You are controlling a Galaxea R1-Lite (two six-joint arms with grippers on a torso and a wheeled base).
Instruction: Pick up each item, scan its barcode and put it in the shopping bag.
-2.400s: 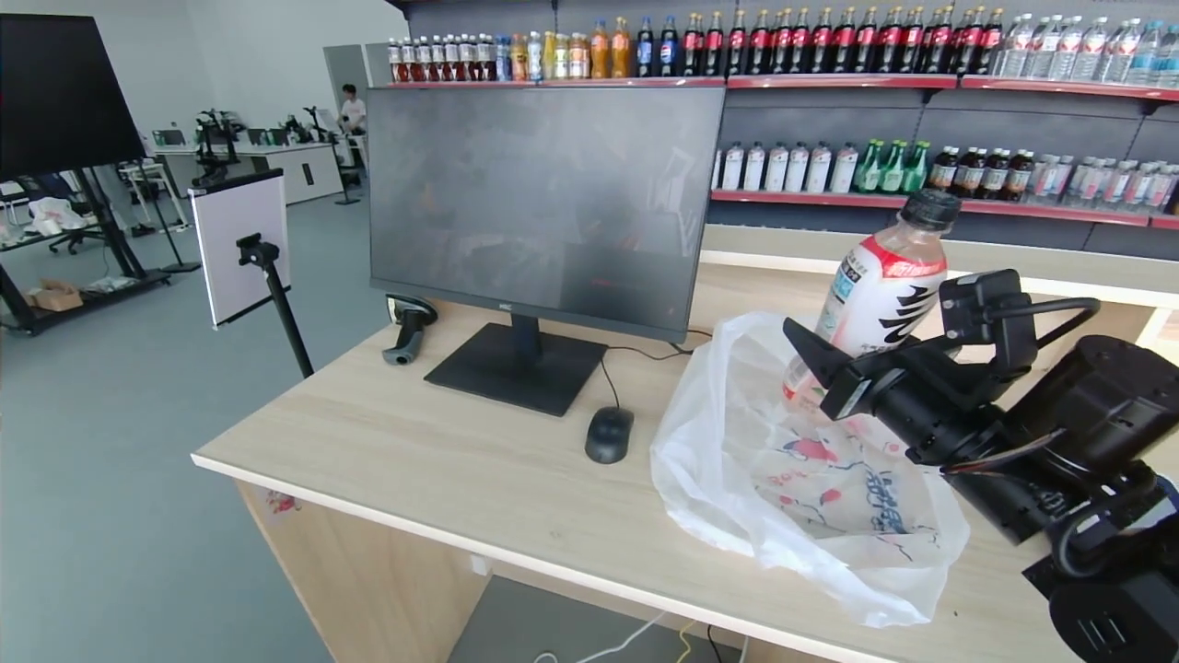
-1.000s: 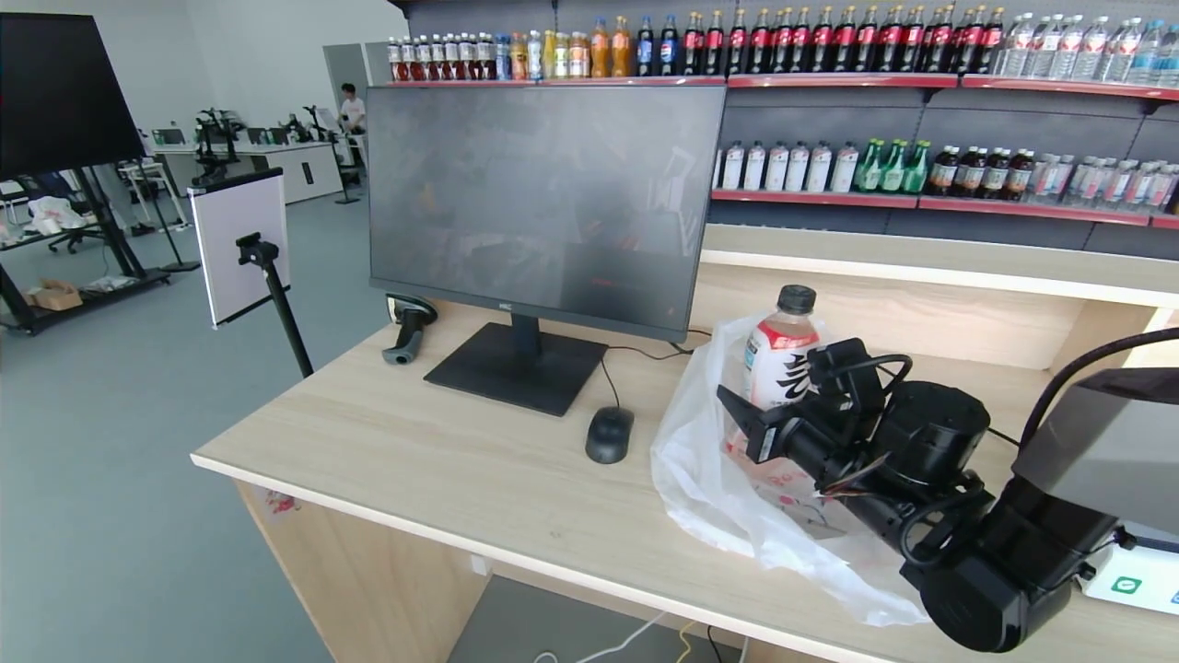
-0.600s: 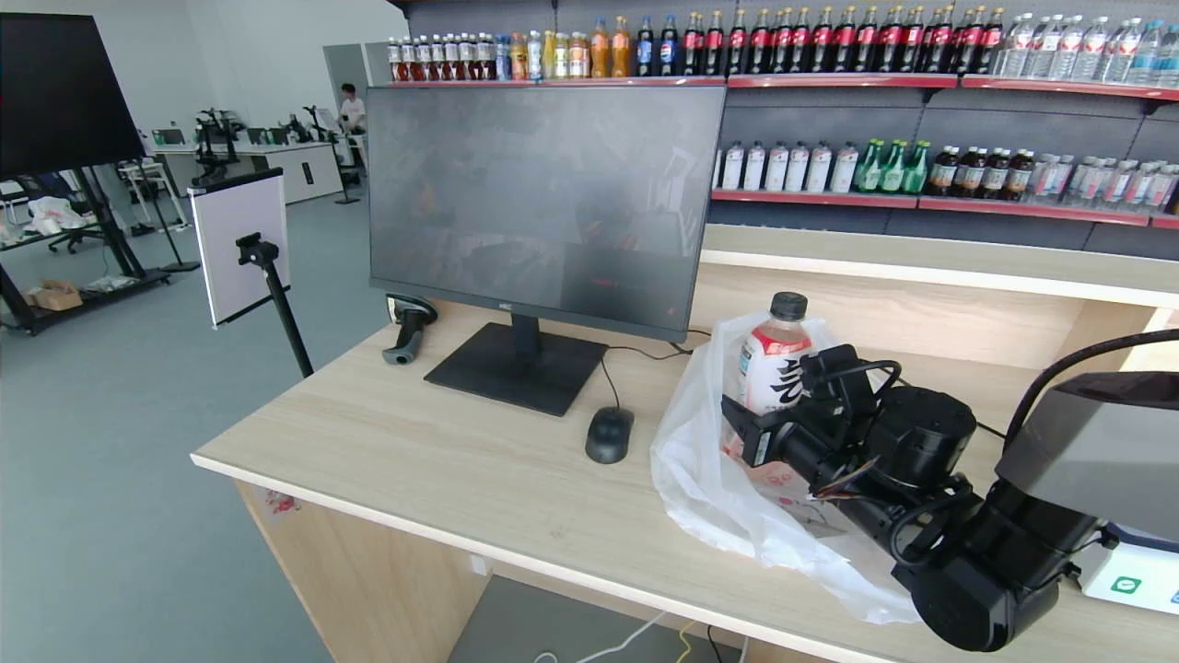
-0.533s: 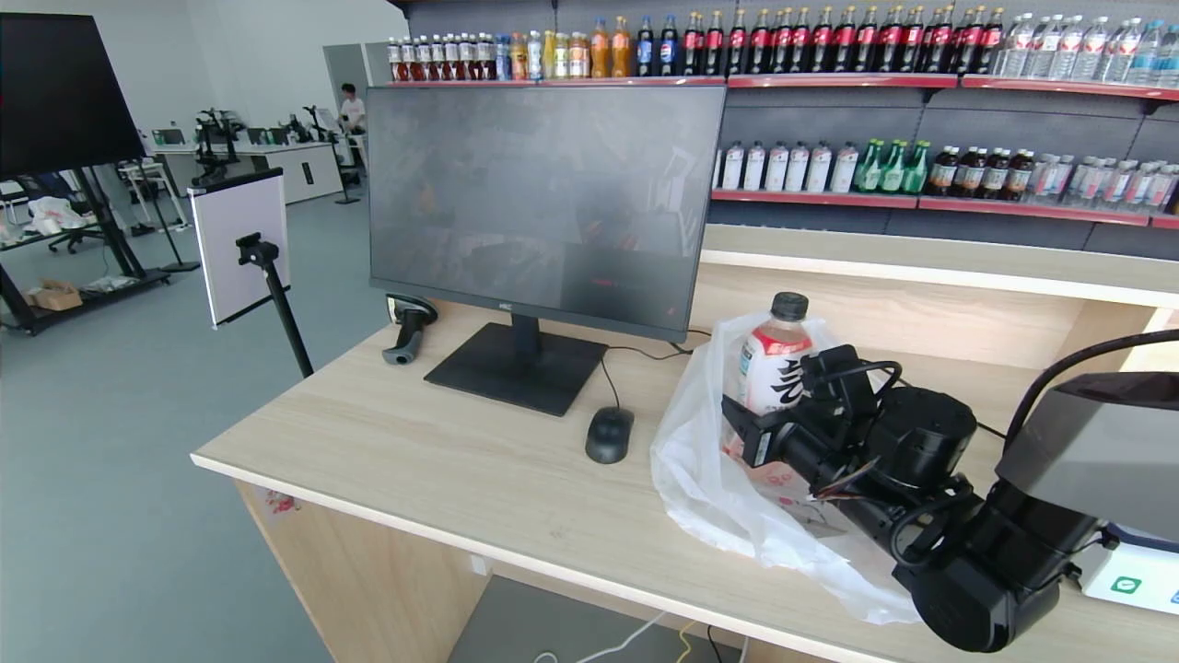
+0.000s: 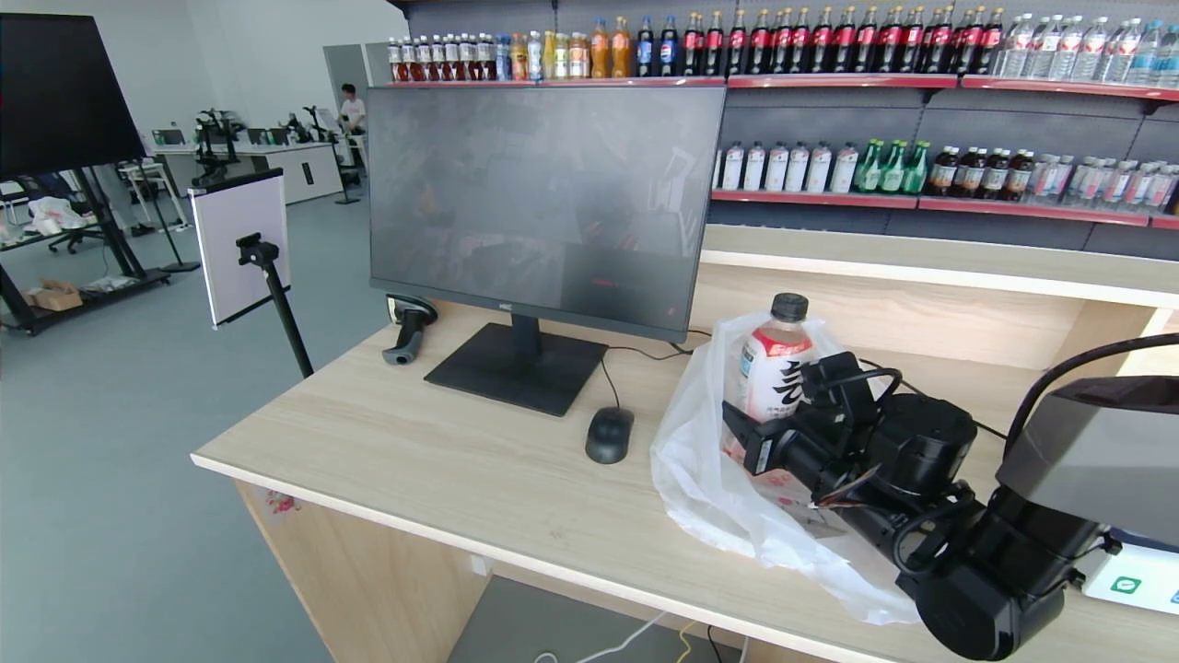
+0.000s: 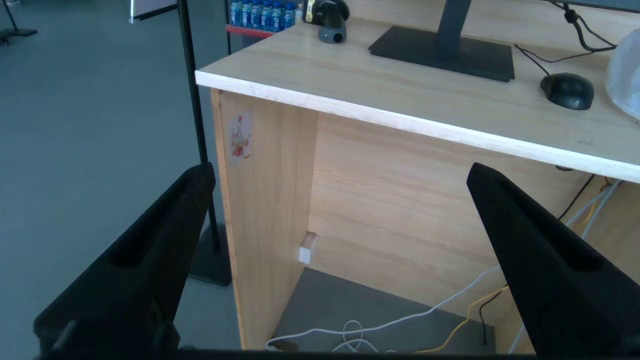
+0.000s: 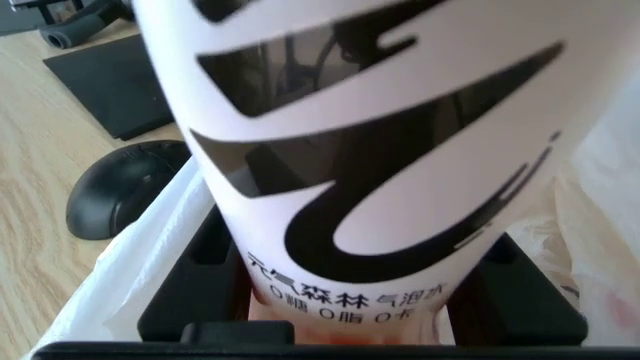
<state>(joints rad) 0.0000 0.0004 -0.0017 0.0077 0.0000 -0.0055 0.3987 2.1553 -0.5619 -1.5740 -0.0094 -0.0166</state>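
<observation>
A drink bottle (image 5: 772, 368) with a white, red and black label and a black cap stands upright inside the translucent plastic shopping bag (image 5: 718, 497) on the right of the wooden counter. My right gripper (image 5: 757, 419) is shut on the bottle's lower half, inside the bag's mouth. In the right wrist view the bottle (image 7: 370, 150) sits between the two black fingers (image 7: 195, 265), with the bag (image 7: 115, 275) around them. My left gripper (image 6: 340, 180) hangs open and holds nothing, low in front of the counter's front left corner.
A dark monitor (image 5: 543, 203) stands at the counter's middle, a black mouse (image 5: 609, 435) beside the bag, a handheld scanner (image 5: 405, 331) at the far left. A white device (image 5: 1128, 580) sits at the right edge. Shelves of bottles line the back wall. Cables (image 6: 400, 325) hang under the counter.
My right arm has come down from above the bag and lowered the bottle into it. Over the last half second the bottle stays put and the gripper barely shifts.
</observation>
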